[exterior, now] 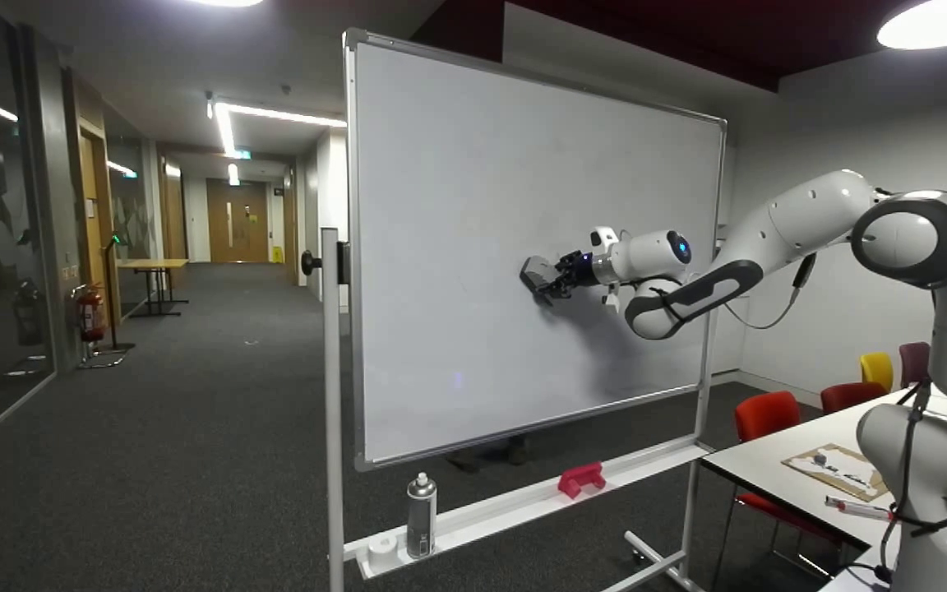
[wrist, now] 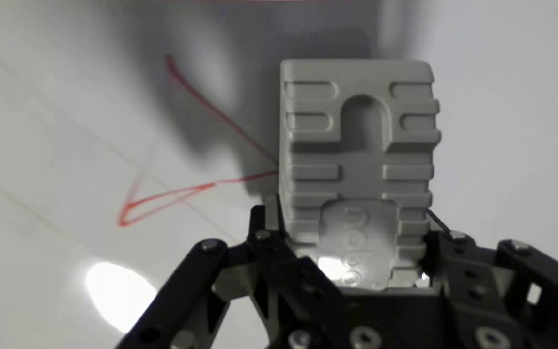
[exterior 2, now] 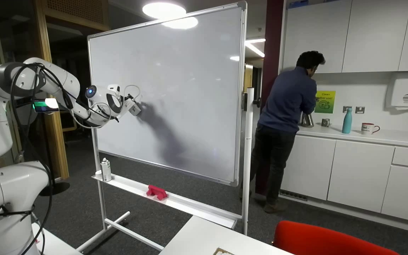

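Gripper (wrist: 354, 230) is closed on a grey eraser (wrist: 360, 174), its fingers set on either side of the ribbed body and spread just that wide. In the wrist view the eraser points toward twelve o'clock, before a whiteboard (wrist: 511, 145); whether it touches the board or sits just off it cannot be told. Red lines (wrist: 221, 116) run to its edge from nine and ten o'clock, and a white glare (wrist: 119, 296) shines at eight. Around the gripper in an exterior view, a spray can (exterior: 422, 518) stands at seven o'clock on the board's ledge (exterior: 506, 514), a red plastic piece (exterior: 582, 477) lies there near six, and a red chair (exterior: 767, 413) is at four beside a white table (exterior: 757, 458). In an exterior view a person (exterior 2: 287, 95) in blue is at three o'clock, back turned, by a counter (exterior 2: 402, 137) with a teal bottle (exterior 2: 347, 121) and a mug (exterior 2: 367, 128).
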You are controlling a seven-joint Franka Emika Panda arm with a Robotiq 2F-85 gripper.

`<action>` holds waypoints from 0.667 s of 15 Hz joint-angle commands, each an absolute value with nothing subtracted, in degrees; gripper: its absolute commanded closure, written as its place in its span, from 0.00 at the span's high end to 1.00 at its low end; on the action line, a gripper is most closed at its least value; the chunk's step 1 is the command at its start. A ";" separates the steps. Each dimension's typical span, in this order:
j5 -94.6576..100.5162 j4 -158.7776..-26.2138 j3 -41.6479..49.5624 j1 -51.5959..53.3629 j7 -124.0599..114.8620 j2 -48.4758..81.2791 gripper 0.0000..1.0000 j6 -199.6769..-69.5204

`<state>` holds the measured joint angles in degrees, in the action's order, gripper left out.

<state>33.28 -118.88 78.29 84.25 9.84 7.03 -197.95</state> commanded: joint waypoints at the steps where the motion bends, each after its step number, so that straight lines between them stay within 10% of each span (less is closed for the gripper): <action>1: 30.79 -115.31 80.93 83.31 11.80 4.94 0.35 -197.95; 10: 29.75 -110.63 82.08 83.79 12.52 -0.70 0.35 -198.04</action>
<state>31.25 -115.01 81.41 84.15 9.84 0.44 -198.04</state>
